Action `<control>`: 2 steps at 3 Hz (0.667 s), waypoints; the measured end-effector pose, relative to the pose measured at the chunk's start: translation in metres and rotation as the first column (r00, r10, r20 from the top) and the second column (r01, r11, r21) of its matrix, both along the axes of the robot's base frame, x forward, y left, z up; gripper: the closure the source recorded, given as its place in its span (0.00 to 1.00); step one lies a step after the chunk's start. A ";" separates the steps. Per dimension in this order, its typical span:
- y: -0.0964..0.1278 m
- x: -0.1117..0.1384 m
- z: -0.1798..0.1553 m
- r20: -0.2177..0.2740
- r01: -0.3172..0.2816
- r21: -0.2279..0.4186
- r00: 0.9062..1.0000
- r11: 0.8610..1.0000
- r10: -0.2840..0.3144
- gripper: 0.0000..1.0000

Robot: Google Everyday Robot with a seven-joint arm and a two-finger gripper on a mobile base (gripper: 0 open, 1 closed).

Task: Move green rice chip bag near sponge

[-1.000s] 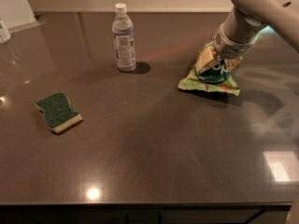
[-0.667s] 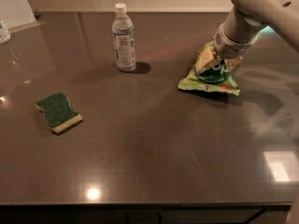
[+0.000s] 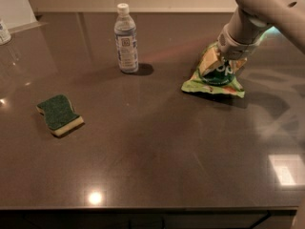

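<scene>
The green rice chip bag (image 3: 213,84) is a crinkly light-green pouch with a dark green circle, lying on the dark table at the right rear. My gripper (image 3: 223,64) comes down from the upper right onto the bag's upper part. Its tan fingers (image 3: 208,65) stand on either side of the dark circle and grip the bag, whose lower edge rests on the table. The sponge (image 3: 59,115), dark green on top over pale yellow foam, lies far to the left near the table's front half.
A clear water bottle (image 3: 126,39) with a white cap stands upright at the rear centre, between sponge and bag. The dark table (image 3: 157,156) has its front edge at the bottom. A pale object (image 3: 4,31) sits at the far left rear.
</scene>
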State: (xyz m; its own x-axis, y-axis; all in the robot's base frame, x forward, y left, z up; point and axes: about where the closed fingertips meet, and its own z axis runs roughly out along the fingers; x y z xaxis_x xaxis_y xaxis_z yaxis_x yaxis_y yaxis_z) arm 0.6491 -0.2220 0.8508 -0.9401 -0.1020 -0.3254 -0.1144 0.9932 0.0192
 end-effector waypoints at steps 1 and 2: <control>0.000 0.000 0.000 0.000 0.000 0.000 1.000 1.000 0.000 1.00; 0.000 0.000 0.000 0.000 0.000 0.000 1.000 1.000 0.000 1.00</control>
State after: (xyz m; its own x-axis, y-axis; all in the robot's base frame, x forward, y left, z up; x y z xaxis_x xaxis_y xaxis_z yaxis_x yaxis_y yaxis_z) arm 0.6490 -0.2219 0.8510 -0.9399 -0.1023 -0.3256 -0.1147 0.9932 0.0191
